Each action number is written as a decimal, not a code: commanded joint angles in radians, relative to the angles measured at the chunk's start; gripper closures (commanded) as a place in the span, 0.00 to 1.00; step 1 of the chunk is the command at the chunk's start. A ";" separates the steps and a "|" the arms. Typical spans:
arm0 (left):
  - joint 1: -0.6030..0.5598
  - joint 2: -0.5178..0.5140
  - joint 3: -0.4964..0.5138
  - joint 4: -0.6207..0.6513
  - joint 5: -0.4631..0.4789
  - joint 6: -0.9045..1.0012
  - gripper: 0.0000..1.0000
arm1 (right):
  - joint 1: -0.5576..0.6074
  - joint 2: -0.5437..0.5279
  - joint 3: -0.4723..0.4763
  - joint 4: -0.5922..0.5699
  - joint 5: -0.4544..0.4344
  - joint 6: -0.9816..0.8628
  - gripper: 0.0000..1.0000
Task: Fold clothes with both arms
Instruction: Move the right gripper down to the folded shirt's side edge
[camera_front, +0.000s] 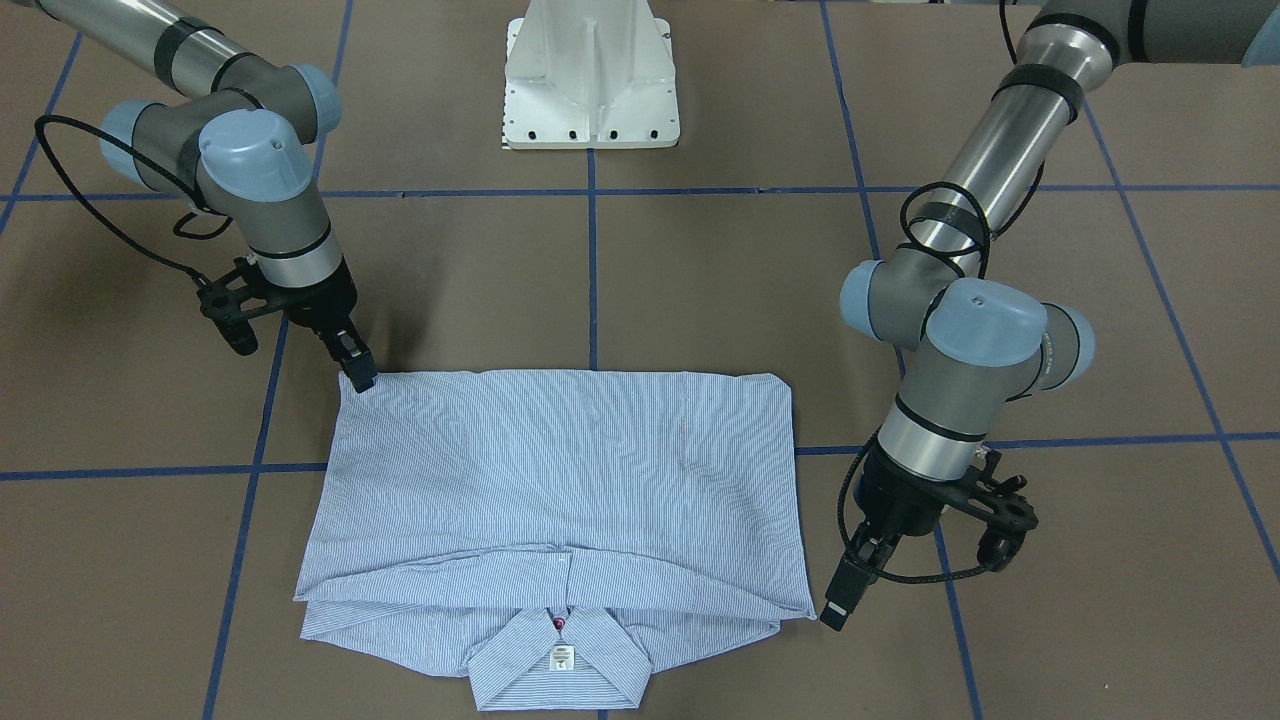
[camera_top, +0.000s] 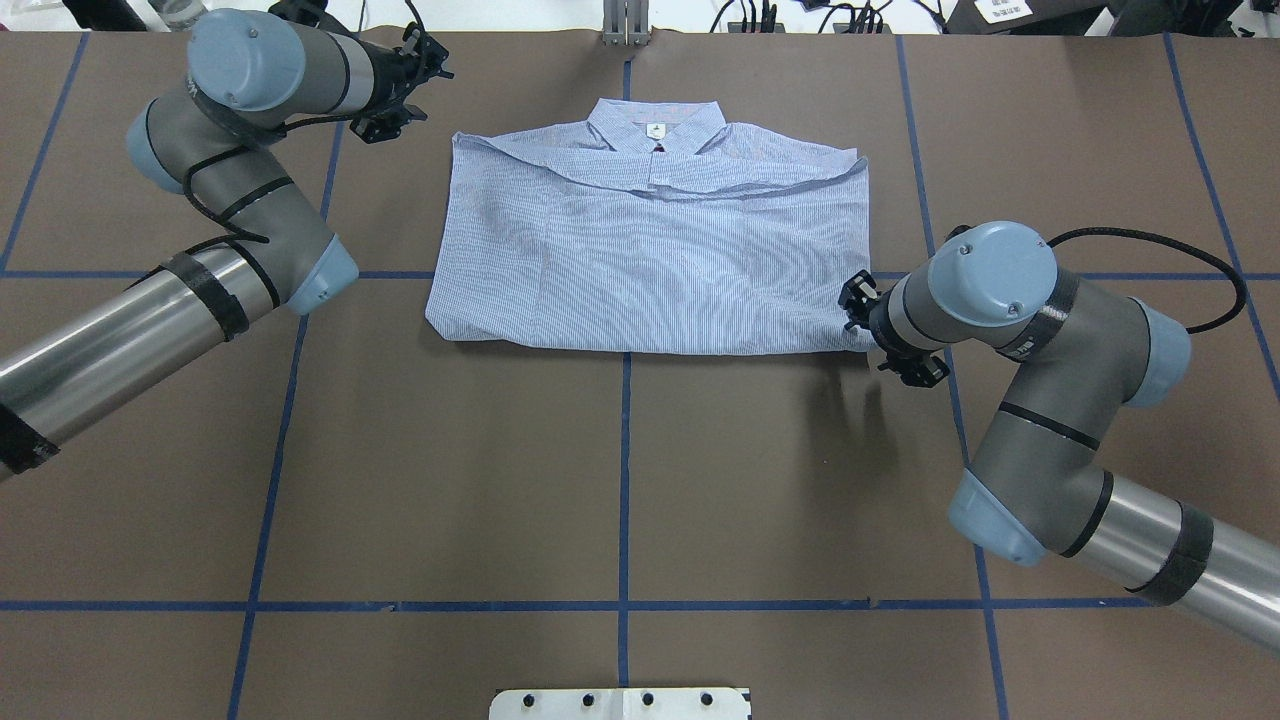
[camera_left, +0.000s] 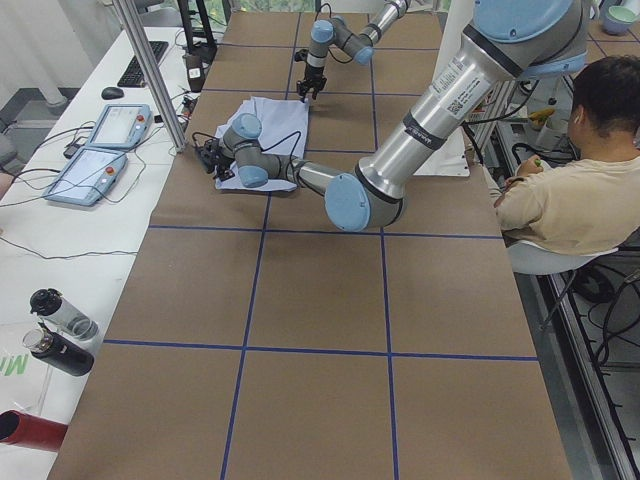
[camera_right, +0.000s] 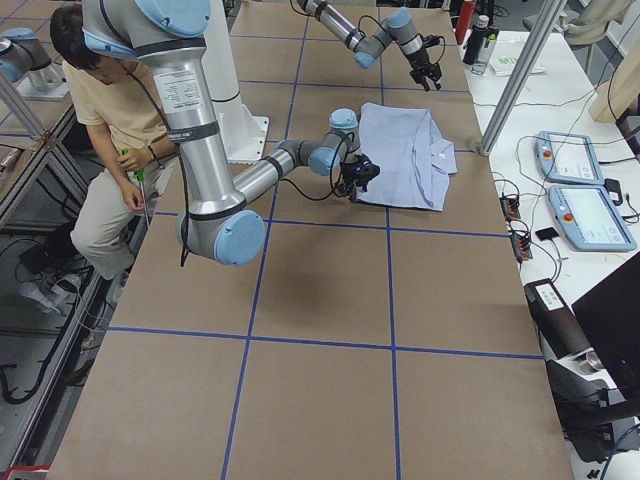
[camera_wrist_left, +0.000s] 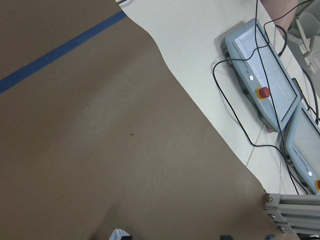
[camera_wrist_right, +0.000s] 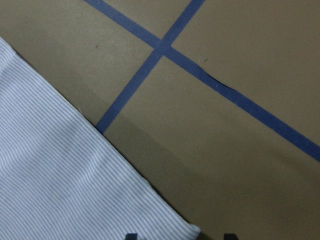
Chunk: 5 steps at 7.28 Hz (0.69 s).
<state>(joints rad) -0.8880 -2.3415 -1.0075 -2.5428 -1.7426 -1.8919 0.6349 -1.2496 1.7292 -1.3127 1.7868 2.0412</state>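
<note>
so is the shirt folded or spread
Folded: the shirt is a compact rectangle, no sleeves showing, a layer doubled up near the collar.

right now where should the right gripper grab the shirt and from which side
Take the shirt by its robot-side right corner, coming in low from the outer side edge. The folded layers lie flat and end in a free point there. The right gripper sits right at it, and in the wrist view that corner lies between its spread fingertips.

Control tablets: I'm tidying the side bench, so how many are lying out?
2, both on the white bench: one tablet by the metal post, the other tablet next to it, nearer the camera. More may lie out of view.
</note>
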 joint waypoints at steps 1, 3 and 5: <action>0.001 0.016 -0.002 0.001 0.003 0.002 0.34 | -0.011 0.002 -0.010 -0.002 -0.004 0.002 0.46; 0.001 0.018 -0.005 0.004 0.017 0.016 0.34 | -0.011 0.010 -0.013 -0.002 -0.003 0.026 0.86; 0.000 0.034 -0.011 0.004 0.017 0.039 0.34 | -0.009 0.010 -0.011 0.001 -0.001 0.030 1.00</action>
<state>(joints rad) -0.8868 -2.3163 -1.0149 -2.5398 -1.7264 -1.8715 0.6252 -1.2401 1.7180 -1.3133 1.7842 2.0670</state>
